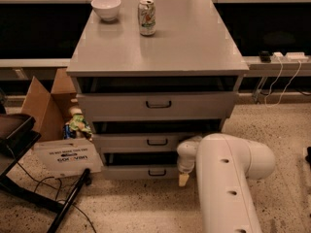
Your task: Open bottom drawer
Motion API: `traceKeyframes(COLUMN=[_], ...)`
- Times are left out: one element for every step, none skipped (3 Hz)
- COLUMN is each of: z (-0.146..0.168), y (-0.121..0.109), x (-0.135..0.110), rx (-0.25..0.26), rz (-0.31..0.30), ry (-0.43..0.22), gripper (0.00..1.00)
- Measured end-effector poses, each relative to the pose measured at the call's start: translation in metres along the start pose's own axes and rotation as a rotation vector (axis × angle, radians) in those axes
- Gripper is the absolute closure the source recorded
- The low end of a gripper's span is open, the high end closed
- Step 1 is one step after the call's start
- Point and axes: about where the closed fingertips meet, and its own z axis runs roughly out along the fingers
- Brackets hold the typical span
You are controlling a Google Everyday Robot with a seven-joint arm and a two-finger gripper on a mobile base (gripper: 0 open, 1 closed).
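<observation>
The grey cabinet (155,47) has three drawers. The bottom drawer (141,172) has the slimmest front and a small dark bar handle (157,172); it stands a little way out, with a dark gap above it. My gripper (183,178) hangs at the end of the white arm (228,178), low by the drawer's right end, just right of the handle. A pale fingertip (183,179) points down at the floor.
A white bowl (106,8) and a drink can (146,17) stand on the cabinet top. An open cardboard box (46,106) and a white sign (68,157) lie left of the cabinet. A black stand's leg (68,203) and cables cross the floor at the left.
</observation>
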Motion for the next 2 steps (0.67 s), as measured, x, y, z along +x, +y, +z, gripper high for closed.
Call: traceKeyframes(z=[0.0059, -0.0003], y=[0.0041, 0.0034], x=[0.0053, 0.0068], rx=[-0.016, -0.014], rz=[0.011, 0.013], ry=[-0.003, -0.001], gripper=[0.5, 0.81])
